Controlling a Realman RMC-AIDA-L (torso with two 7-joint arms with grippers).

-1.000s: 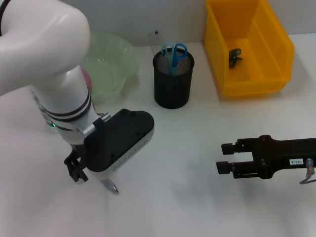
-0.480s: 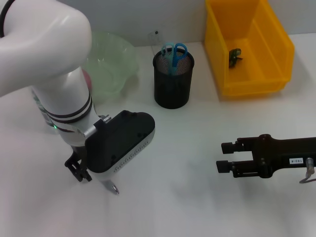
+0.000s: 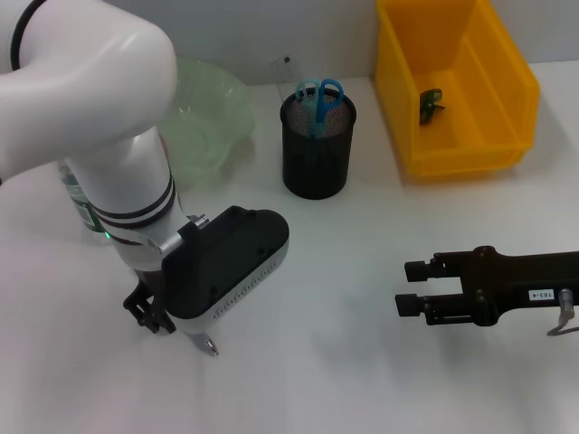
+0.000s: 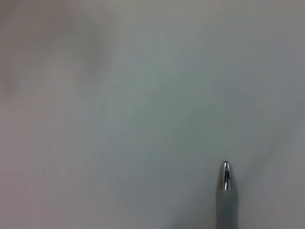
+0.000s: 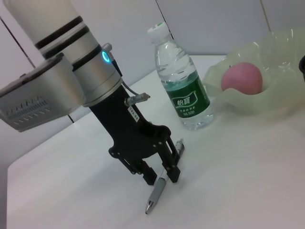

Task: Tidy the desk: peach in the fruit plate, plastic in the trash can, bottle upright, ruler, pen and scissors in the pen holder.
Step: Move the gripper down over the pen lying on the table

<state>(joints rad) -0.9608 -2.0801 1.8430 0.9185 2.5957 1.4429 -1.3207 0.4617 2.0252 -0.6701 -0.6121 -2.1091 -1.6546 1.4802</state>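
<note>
White desk surface (image 3: 362,362) spreads under both our arms. Our left gripper (image 5: 162,171) is closing around a slim grey pen with a chrome tip (image 5: 156,192), lying flat on the desk. From there the black mesh pen holder (image 3: 317,145), with blue-handled scissors (image 3: 318,95) already in it, lies farther back and to our right, so the pen's long axis must stand nearly upright over its mouth. Our right gripper (image 3: 412,287) hovers with fingers spread, idle.
</note>
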